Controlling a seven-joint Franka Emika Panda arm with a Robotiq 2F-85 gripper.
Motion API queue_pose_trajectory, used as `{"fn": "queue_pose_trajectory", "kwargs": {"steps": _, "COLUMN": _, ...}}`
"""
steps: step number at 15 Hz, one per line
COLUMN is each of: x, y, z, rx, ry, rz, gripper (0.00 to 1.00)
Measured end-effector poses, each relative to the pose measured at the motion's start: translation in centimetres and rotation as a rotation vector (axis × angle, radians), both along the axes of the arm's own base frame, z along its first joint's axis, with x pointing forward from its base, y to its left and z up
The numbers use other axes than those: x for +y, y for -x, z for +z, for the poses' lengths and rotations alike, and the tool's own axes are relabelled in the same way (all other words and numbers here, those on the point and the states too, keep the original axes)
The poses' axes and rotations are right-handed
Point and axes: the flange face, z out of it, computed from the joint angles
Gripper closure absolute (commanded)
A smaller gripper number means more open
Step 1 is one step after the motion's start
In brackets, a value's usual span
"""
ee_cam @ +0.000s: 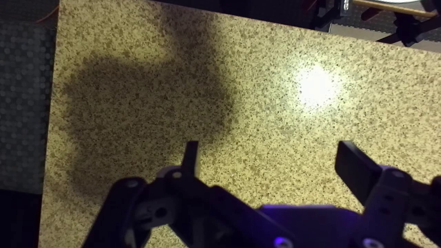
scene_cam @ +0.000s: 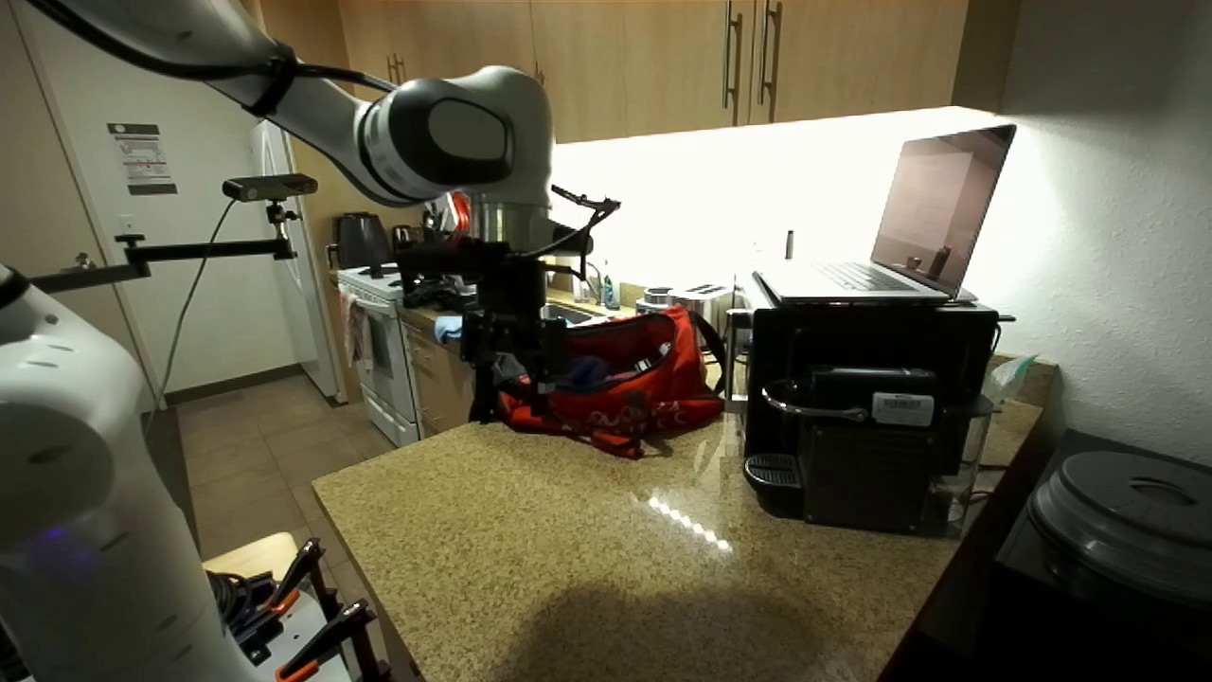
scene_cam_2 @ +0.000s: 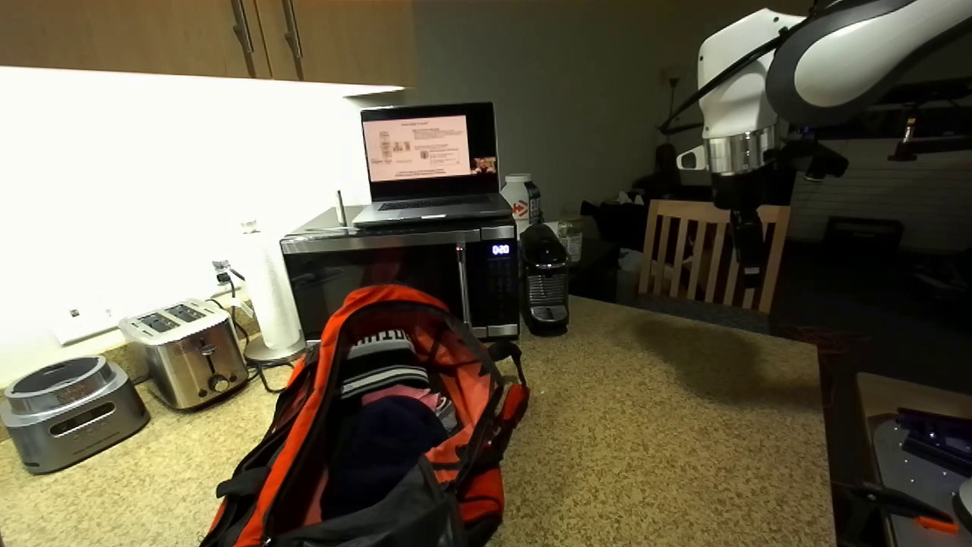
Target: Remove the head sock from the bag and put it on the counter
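microwave display (scene_cam_2: 500, 249) looks like 0:20, laptop screen (scene_cam_2: 416, 148) text too small, coffee-machine label (scene_cam: 902, 409), door sign (scene_cam: 142, 158), striped-cloth letters (scene_cam_2: 382, 339) all unreadable

We see bar-handled, pale wood overhead cabinets (scene_cam: 644, 66) in both exterior views | bright light beneath them, whitening the back wall (scene_cam: 682, 194) | brown tiled floor (scene_cam: 251, 464) | slatted wooden chair (scene_cam_2: 692, 213) in dimness

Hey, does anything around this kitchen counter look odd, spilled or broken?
The open laptop sits on top of the microwave, an unusual perch for it. The red bag lies gaping open on the counter, odd near a toaster, though the task likely explains that. I can make out no spill or damage.
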Motion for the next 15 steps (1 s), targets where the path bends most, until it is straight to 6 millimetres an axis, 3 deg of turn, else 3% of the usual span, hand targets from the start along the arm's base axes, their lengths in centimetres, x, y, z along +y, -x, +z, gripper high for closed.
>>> {"fn": "queue_pose_trajectory", "kwargs": {"steps": 8, "x": 3.9, "y": -1.1, "z": 1.0, "rx": -0.023, "ry": 0.003, "rz": 0.096, "gripper": 0.00}}
{"fn": "queue_pose_trajectory", "kwargs": {"steps": 15, "x": 8.7, "y": -3.8, "z": 0.8, "rx": -0.033, "ry": 0.010, "rz": 0.205, "gripper": 0.00}}
